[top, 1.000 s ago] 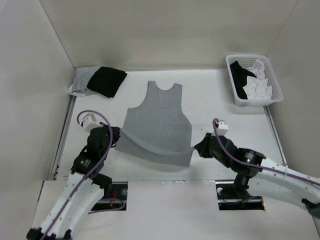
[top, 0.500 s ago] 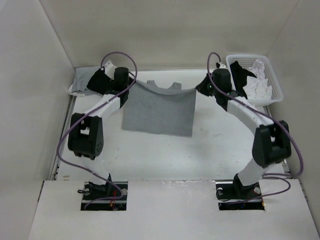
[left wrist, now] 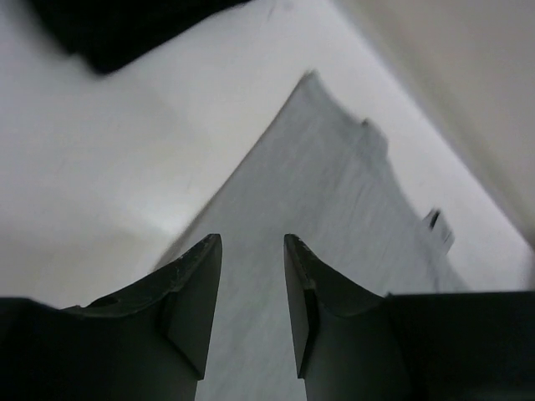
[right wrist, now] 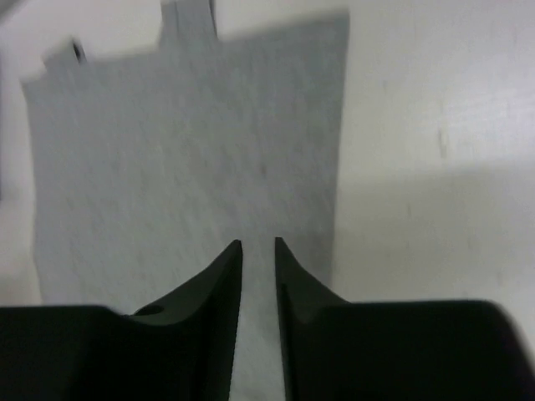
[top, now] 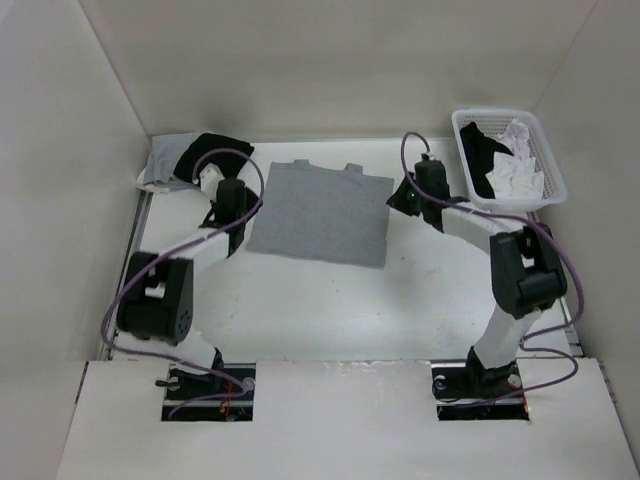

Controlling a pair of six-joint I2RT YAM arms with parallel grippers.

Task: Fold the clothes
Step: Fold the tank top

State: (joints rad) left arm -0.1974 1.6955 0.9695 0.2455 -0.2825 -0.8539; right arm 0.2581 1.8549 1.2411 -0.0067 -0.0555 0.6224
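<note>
From above, the grey top lies flat in the middle of the table, folded in half, with bare white room on all sides. The left claw sits by its left edge and the right claw by its right edge. A moment ago both claws held the top up; now they have let go. There are two arms, one basket and one folded pile. In the left wrist view, the left claw is open and holds nothing, over the top. In the right wrist view, the right claw is a little open, also holding nothing, above the top's right part.
</note>
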